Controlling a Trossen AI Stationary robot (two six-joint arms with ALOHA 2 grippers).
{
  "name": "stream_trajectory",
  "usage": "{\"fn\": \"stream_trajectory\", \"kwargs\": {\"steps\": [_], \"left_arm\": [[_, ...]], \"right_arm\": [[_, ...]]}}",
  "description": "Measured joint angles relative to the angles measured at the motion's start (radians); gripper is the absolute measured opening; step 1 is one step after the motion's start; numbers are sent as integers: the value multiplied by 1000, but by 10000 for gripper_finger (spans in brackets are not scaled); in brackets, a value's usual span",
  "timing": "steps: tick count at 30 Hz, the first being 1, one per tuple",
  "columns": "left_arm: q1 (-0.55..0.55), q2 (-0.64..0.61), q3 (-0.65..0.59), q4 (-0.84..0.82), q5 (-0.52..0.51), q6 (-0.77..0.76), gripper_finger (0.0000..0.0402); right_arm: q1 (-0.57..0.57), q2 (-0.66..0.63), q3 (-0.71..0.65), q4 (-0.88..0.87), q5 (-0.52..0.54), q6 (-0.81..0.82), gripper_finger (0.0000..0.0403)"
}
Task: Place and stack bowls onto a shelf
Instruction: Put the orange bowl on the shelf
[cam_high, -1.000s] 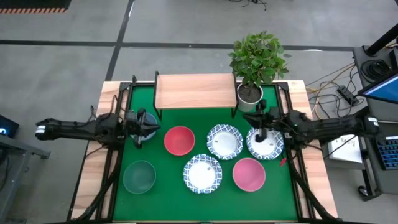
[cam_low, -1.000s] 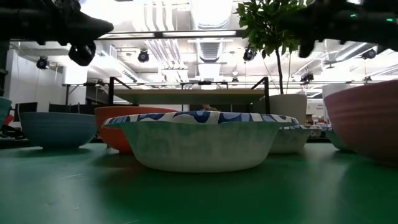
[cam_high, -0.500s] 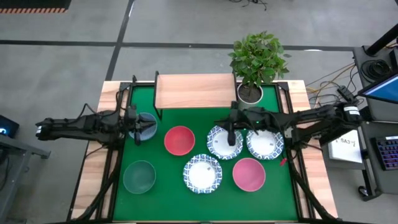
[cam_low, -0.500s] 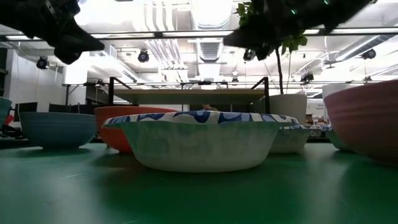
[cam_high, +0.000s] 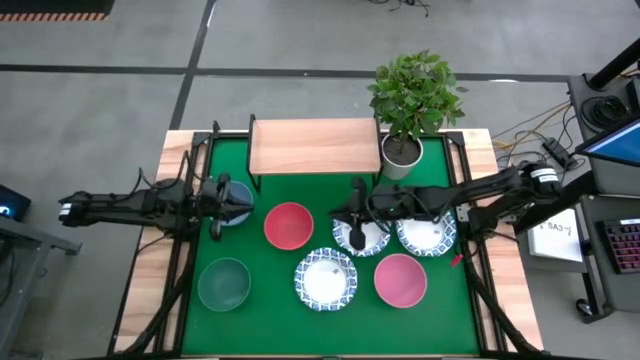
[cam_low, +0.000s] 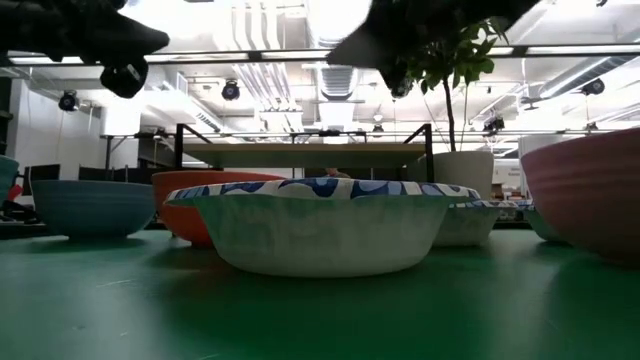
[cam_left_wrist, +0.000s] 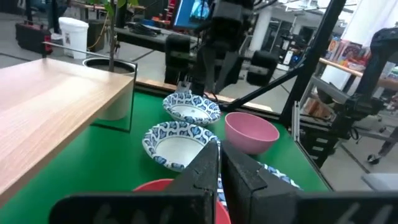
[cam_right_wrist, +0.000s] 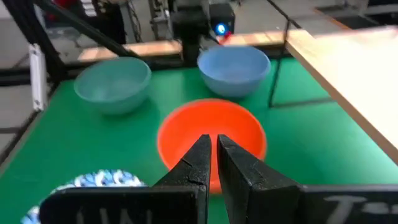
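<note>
Seven bowls (cam_high: 325, 278) on the green counter (cam_high: 270, 320) (no legible writing), shelf (cam_high: 313, 146) bare, left gripper (cam_high: 218, 204) beside the blue bowl (cam_high: 238, 196), right gripper (cam_high: 354, 222) over a patterned bowl (cam_high: 362, 232), both closed, empty.

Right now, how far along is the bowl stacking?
Done: nothing. The shelf top is bare and all seven bowls sit on the green table. In hand: nothing gripped; the left gripper hovers by the blue bowl, the right gripper over a patterned bowl beside the red bowl. Left: placing and stacking every bowl.
</note>
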Motion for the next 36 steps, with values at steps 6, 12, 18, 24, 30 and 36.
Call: {"fn": "stream_trajectory", "kwargs": {"steps": [6,12,18,24,30,36], "left_arm": [[0,-1,0,-9,0,-9,0],[0,-10,-1,-23,2,-32,0],[0,-18,-1,-43,2,-34,0],[0,-25,-1,-63,2,-34,0],[0,-28,-1,-65,2,-34,0],[0,-29,-1,-64,2,-34,0]], "right_arm": [[17,72,130,-131,0,-11,18],[21,175,318,-364,1,-22,18],[21,284,466,-550,-1,-74,18],[21,376,564,-598,-1,-143,23],[21,430,626,-627,-3,-159,71],[23,471,681,-617,-51,-153,132]]}}
